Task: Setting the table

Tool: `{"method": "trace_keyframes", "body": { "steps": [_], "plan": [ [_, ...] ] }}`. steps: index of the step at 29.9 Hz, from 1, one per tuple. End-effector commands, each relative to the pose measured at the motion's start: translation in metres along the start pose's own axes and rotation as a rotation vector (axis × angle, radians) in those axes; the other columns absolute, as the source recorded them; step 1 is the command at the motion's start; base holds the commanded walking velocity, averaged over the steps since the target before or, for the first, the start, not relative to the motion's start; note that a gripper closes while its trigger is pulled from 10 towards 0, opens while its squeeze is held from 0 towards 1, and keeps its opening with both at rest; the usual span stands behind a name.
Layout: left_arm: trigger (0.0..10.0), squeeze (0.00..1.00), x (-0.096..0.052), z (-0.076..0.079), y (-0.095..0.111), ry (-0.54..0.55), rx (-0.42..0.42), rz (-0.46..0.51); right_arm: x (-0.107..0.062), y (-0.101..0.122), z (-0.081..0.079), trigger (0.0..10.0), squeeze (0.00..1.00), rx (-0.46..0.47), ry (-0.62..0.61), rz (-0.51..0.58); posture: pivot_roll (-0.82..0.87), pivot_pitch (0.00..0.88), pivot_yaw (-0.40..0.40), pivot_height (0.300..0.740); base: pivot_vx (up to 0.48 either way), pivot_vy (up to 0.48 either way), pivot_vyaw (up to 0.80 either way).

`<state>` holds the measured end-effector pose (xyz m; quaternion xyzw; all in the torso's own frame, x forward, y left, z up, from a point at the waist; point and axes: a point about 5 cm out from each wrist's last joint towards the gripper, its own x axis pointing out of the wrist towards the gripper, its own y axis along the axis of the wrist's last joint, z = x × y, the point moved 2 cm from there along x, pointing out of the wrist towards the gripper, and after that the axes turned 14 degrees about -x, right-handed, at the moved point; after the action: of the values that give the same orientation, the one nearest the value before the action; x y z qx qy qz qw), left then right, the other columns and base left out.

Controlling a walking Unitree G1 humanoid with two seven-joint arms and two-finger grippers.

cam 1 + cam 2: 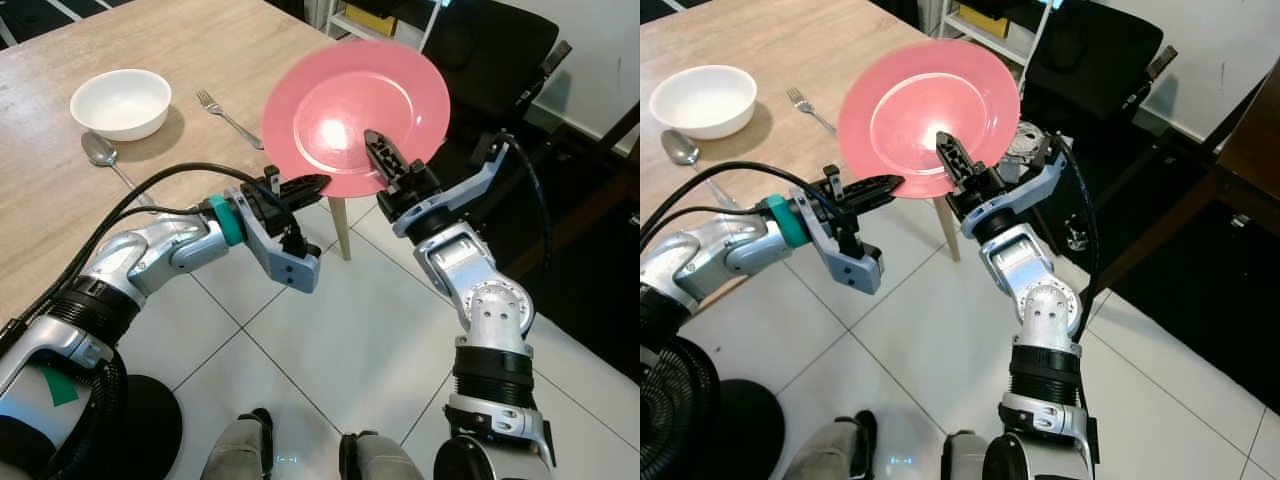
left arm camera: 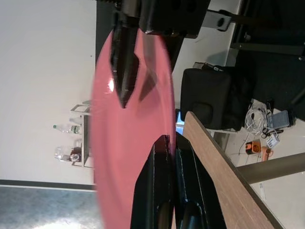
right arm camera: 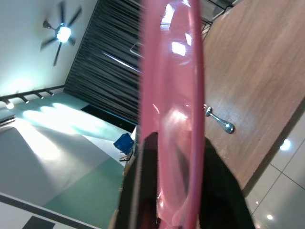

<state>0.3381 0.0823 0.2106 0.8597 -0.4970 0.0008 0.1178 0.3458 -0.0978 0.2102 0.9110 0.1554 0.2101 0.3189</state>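
Off table [image 1: 150, 40] corner, pink plate [image 1: 340, 90] pinched by both end effectors — left [image 1: 318, 183], right [image 1: 372, 140]; bowl [image 1: 121, 103], fork [image 1: 228, 117], spoon [image 1: 108, 160] nearby.

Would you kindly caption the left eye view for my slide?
Both grippers, left and right, grip a pink plate at the table corner.

Black chair [image 1: 490, 60] beyond the table corner; white tiled floor [image 1: 340, 340]; white shelf unit [image 1: 985, 30]; ceiling fan [image 3: 59, 31] with light.

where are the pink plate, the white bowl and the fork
pink plate [image 1: 385, 85], left eye view, on the plate's upper right rim area.
white bowl [image 1: 121, 102], left eye view, on the bowl's inside.
fork [image 1: 228, 117], left eye view, on the middle of its handle.
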Motion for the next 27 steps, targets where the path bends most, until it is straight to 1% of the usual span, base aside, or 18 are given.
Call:
{"method": "trace_keyframes", "body": {
  "steps": [1,6,12,13,14,15,16,18,20,22,24,25,26,27],
  "plan": [
    [10.0,0.00,0.000,0.006,0.005,-0.029,-0.002,0.027,0.000,0.004,0.002,0.0,0.00,-0.004,-0.015,0.018,0.05,0.042,0.017,0.740,0.000,0.000,0.00],
    [10.0,0.00,-0.001,0.006,0.004,-0.028,-0.005,0.023,-0.001,0.006,0.006,0.0,0.00,-0.012,-0.042,0.034,0.05,0.043,0.019,0.740,0.000,0.000,0.00],
    [10.0,0.00,0.000,0.006,0.004,-0.025,-0.001,0.024,-0.001,0.005,0.007,0.0,0.00,-0.037,-0.045,0.029,0.05,0.040,0.021,0.740,0.000,0.000,0.00],
    [10.0,0.29,0.000,0.005,0.004,-0.022,-0.004,0.024,-0.001,0.005,0.007,0.0,0.00,-0.037,-0.044,0.028,0.05,0.042,0.020,0.740,0.000,0.000,0.00],
    [10.0,0.29,0.000,0.005,0.004,-0.022,-0.004,0.024,-0.001,0.005,0.007,0.0,0.00,-0.037,-0.044,0.028,0.05,0.042,0.020,0.740,0.000,0.000,0.00],
    [10.0,1.00,-0.001,0.005,0.003,-0.016,-0.026,0.022,-0.001,0.005,0.007,0.0,0.00,-0.036,-0.044,0.028,0.05,0.042,0.020,0.740,0.000,0.000,0.00],
    [10.0,1.00,-0.001,0.004,0.003,-0.008,-0.043,0.023,-0.001,0.005,0.007,0.0,0.00,-0.033,-0.045,0.031,0.05,0.043,0.020,0.740,0.000,0.000,0.00],
    [10.0,1.00,-0.001,0.004,0.003,-0.008,-0.043,0.023,-0.001,0.005,0.007,0.0,0.00,-0.033,-0.045,0.031,0.05,0.043,0.020,0.740,0.000,0.000,0.00],
    [10.0,1.00,-0.004,0.002,0.005,0.018,-0.077,0.032,-0.001,0.006,0.007,0.0,0.00,-0.032,-0.050,0.035,0.06,0.045,0.020,0.740,0.000,0.000,0.00],
    [10.0,1.00,-0.004,0.002,0.005,0.018,-0.077,0.032,-0.001,0.006,0.007,0.0,0.00,-0.032,-0.050,0.035,0.06,0.045,0.020,0.740,0.000,0.000,0.00],
    [10.0,1.00,-0.007,0.003,0.009,0.056,-0.091,0.046,-0.001,0.007,0.009,0.0,0.00,-0.043,-0.057,0.038,0.06,0.048,0.020,0.740,0.000,0.000,0.00],
    [10.0,1.00,-0.007,0.003,0.009,0.056,-0.091,0.046,-0.001,0.007,0.009,0.0,0.00,-0.043,-0.057,0.038,0.06,0.048,0.020,0.740,0.000,0.000,0.00],
    [10.0,0.04,-0.011,0.006,0.014,0.082,-0.110,0.053,-0.001,0.008,0.010,0.0,0.00,-0.051,-0.066,0.043,0.06,0.052,0.021,0.740,0.000,0.000,0.00],
    [10.0,0.04,-0.011,0.006,0.014,0.082,-0.110,0.053,-0.001,0.008,0.010,0.0,0.00,-0.051,-0.066,0.043,0.06,0.052,0.021,0.740,0.000,0.000,0.00]
  ]
}}
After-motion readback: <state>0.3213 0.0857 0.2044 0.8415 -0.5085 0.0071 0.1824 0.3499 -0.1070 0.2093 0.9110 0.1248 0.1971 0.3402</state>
